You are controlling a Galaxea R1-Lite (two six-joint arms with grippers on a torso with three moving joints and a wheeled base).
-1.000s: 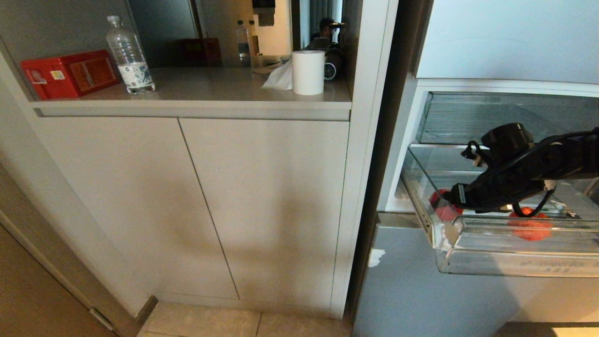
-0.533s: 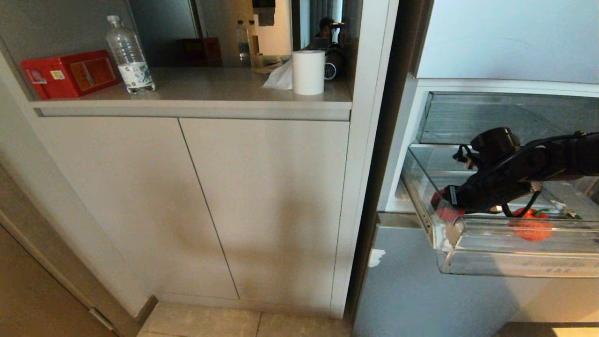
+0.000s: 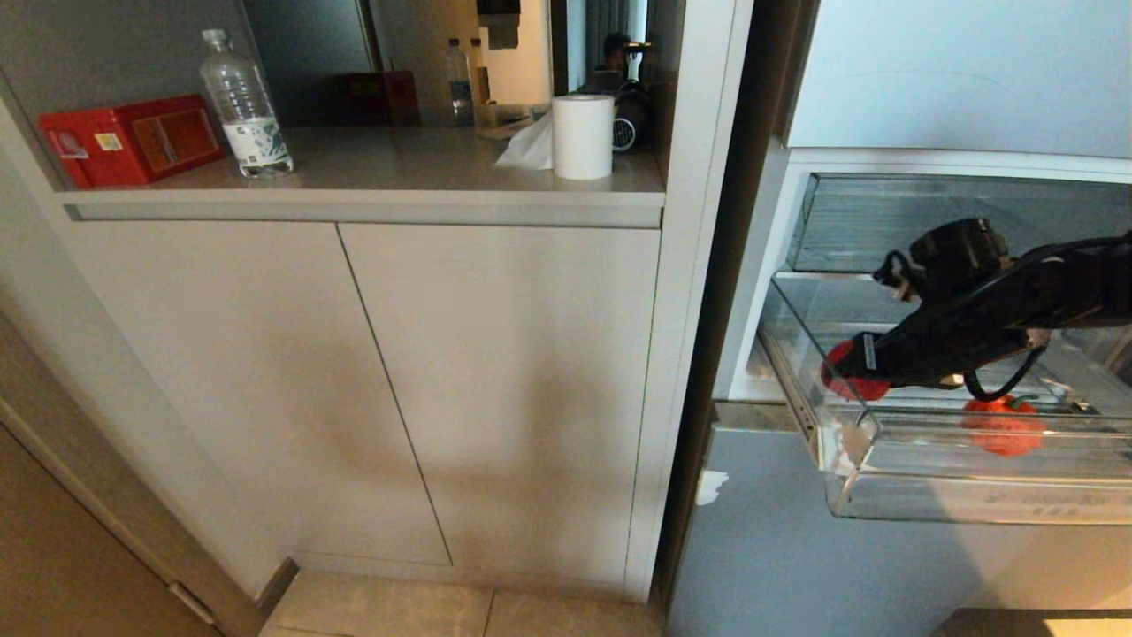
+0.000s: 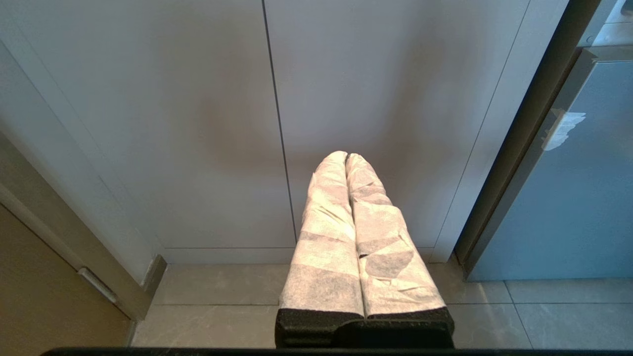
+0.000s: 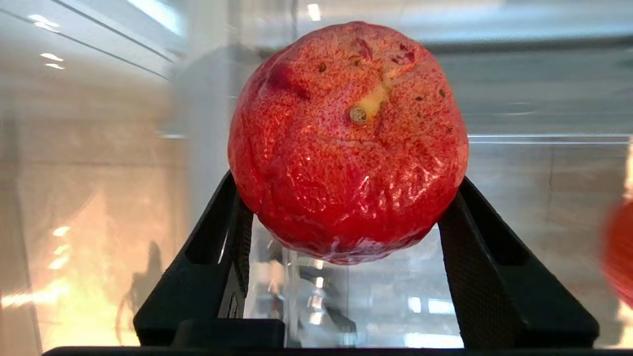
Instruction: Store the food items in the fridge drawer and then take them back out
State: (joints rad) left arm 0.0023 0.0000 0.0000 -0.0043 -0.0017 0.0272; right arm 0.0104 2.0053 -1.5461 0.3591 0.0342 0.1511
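Observation:
The fridge drawer [image 3: 973,500], clear plastic, is pulled out on the right. Inside it, near its left end, my right gripper [image 3: 851,372] is shut on the red food item [image 3: 845,382], held a little above the drawer floor. The right wrist view shows this speckled red fruit [image 5: 346,143] pinched between the two black fingers [image 5: 232,237] of that gripper [image 5: 346,184]. The orange-red food item [image 3: 1004,426] lies on the drawer floor further right, and its edge [image 5: 620,247] shows in the wrist view. My left gripper [image 4: 346,155] hangs shut and empty before the cabinet.
A taller clear drawer [image 3: 884,221] sits above the open one, and a grey fridge door panel [image 3: 796,548] is below. Left of the fridge stand cabinet doors [image 3: 495,380] under a counter holding a red box [image 3: 133,137], a water bottle [image 3: 243,102] and a paper roll [image 3: 582,135].
My right gripper has closed on the red food item and lifted it slightly off the drawer floor. The left arm and the orange-red item have not moved.

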